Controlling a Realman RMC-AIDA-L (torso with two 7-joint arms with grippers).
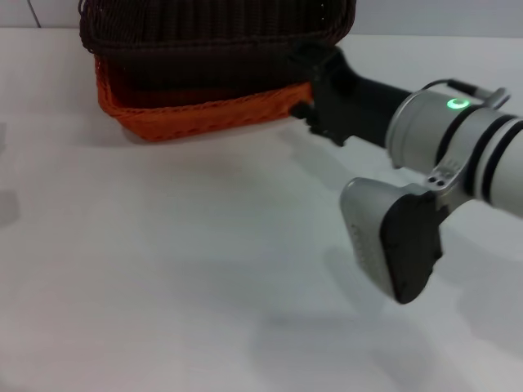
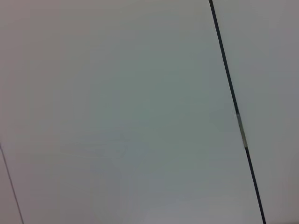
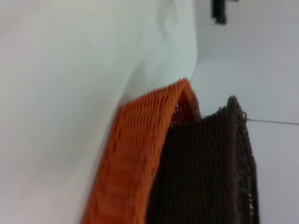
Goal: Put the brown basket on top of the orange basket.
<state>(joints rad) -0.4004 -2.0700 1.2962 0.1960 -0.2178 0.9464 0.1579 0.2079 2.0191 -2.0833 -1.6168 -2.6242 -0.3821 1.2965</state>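
Right pincer (image 1: 306, 86) reaches across the white bench (image 1: 204, 269) to the near right corner of the dark brown woven basket (image 1: 212, 33), already nested in the bright orange woven basket (image 1: 204, 114); it is open and holds nothing.

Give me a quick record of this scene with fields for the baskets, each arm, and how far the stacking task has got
brown basket: sitting inside or on the orange one, at the table's far side
orange basket: on the white table, underneath
right gripper: at the baskets' right end, against the brown basket's side
left arm: not visible; its wrist camera shows only a pale surface
task state: brown basket appears stacked on orange
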